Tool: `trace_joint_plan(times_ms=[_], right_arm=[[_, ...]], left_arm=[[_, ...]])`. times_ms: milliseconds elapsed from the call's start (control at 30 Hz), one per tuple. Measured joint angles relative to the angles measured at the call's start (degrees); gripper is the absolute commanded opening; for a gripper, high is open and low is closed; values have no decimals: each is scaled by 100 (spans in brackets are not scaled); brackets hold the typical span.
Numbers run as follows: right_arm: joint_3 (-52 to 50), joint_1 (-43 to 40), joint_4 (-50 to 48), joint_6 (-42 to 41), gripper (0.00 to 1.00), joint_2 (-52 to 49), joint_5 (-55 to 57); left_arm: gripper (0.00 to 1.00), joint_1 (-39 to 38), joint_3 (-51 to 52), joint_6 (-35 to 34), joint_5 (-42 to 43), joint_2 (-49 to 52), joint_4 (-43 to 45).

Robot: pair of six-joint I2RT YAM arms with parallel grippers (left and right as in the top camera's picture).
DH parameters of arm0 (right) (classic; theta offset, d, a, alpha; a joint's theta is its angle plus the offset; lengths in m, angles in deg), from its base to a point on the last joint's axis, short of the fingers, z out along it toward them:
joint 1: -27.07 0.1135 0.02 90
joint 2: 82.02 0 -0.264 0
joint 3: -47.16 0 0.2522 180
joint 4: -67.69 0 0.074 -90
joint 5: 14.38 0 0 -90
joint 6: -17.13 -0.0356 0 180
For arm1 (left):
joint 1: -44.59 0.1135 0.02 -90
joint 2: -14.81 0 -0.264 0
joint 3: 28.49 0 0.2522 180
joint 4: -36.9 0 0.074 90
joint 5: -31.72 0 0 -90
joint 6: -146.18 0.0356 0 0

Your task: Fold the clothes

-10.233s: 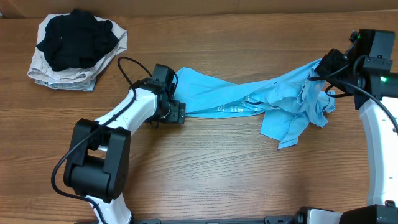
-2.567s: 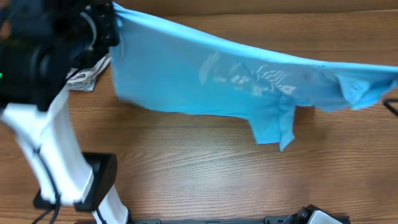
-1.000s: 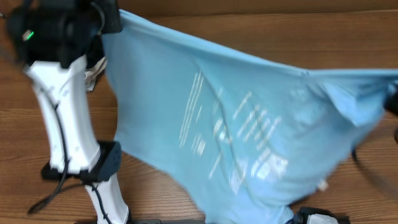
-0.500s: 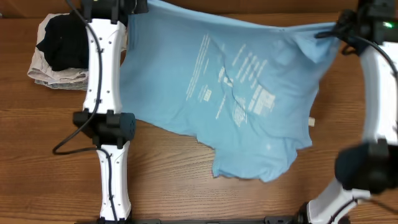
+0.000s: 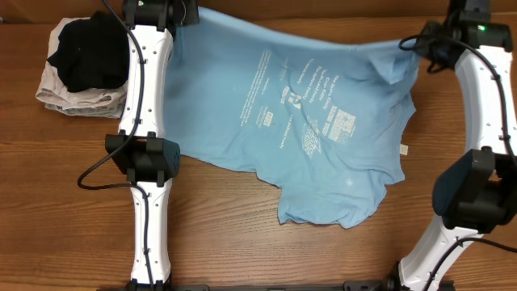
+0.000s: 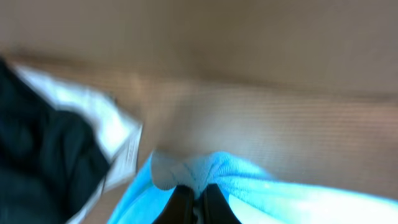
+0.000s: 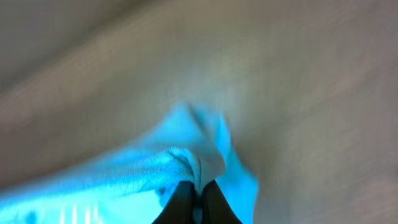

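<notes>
the sky-blue t-shirt is spread across the middle of the wooden worktop. its far edge is drawn out between the two arms, and a rumpled lobe reaches toward the near edge. pale printed lettering is seen on the upward face (only light-coloured print can be made out from overhead). a small tag shows at the shirt's right border. the far edge is lifted off the wood.

the shirt's far-left corner is pinched by the left gripper, which is closed tight on a bunched fold of the blue fabric. in the left wrist view the dark fingertips are pressed together with cloth gathered above them. the far-right corner is likewise clamped by the right gripper, and in the right wrist view a peak of fabric is squeezed between its closed jaws. both wrist views are blurred.

at the far-left corner of the worktop a black garment is heaped on a beige folded cloth. this pile is parted from the shirt's left edge by the white left arm.
</notes>
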Motion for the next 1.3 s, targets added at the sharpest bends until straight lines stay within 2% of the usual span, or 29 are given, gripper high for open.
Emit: trace_joint_plan(times_ms=[167, 300, 533, 767, 867, 933, 967, 1000, 1033, 1067, 1100, 1200, 1300], right_arm=[[0, -308, 1272, 9, 4, 332, -568], [0, -424, 1805, 9, 4, 514, -750], [-586, -415, 1851, 26, 4, 518, -848], [-1456, -417, 1646, 28, 4, 518, -905], [-1655, -415, 1659, 28, 4, 518, -949], [-1685, -417, 1733, 63, 8, 518, -1010], [-1685, -415, 1790, 83, 10, 518, -1034], [-1685, -415, 1880, 129, 23, 518, -1069], [-1685, -415, 1939, 125, 30, 518, -1078], [-1685, -415, 1993, 192, 42, 518, -1075], [-1685, -417, 2083, 199, 46, 518, -1075], [-1685, -415, 2288, 317, 50, 518, -1091], [-1685, -417, 2424, 402, 50, 518, -1095]], left_arm=[[4, 81, 0, 7, 0, 2, -876], [4, 195, 0, 13, 0, 2, -1272], [4, 258, 111, 28, -2, 0, -1405], [5, 258, 964, 31, -20, 0, -1447], [14, 258, 1303, 72, -22, 0, -1497], [24, 258, 1432, 140, -26, 0, -1567], [32, 258, 1467, 164, -26, 0, -1628], [44, 258, 1475, 192, -28, 0, -1687], [50, 258, 1475, 203, -42, 0, -1729], [61, 258, 1475, 219, -46, 0, -1746], [67, 258, 1475, 254, -48, 0, -1784], [77, 258, 1475, 356, -68, 0, -1884], [82, 258, 1471, 376, -68, 0, -1985]])
